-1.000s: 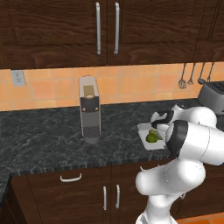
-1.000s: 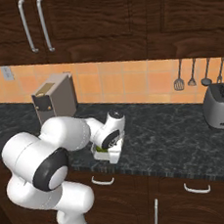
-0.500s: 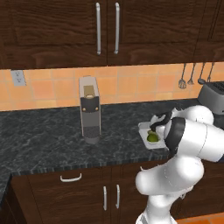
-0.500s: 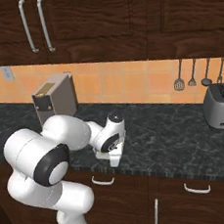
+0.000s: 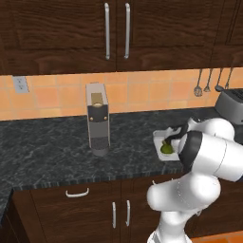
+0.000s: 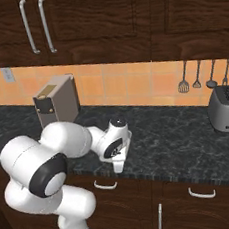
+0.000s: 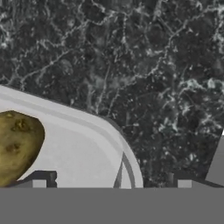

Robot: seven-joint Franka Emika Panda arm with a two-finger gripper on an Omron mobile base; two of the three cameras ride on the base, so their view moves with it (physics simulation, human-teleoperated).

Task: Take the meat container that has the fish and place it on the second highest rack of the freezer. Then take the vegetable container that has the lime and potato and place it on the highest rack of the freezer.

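The vegetable container (image 5: 159, 136) is a pale shallow tray on the dark counter, right of the coffee machine. The dark-green lime (image 5: 166, 149) lies in it, close under my hand. In the hand view one rounded corner of the container (image 7: 78, 146) shows, with the tan potato (image 7: 17, 144) at its left. My gripper (image 7: 111, 183) is open and points down, and its fingertips (image 7: 39, 183) stand either side of the tray's rim without pressing on it. From the right base view the hand hides the tray, with the gripper (image 6: 118, 165) low over the counter's front. The meat container, fish and freezer are out of view.
A coffee machine (image 5: 97, 118) stands left of the tray. A toaster (image 6: 226, 108) sits at the far right, with utensils (image 6: 197, 76) hanging on the orange tiled wall. Dark wood cabinets are above and below the speckled black counter (image 7: 153, 65).
My hand has come lower over the near end of the tray and now covers the lime in the right base view. The tray has moved slightly back and to the right.
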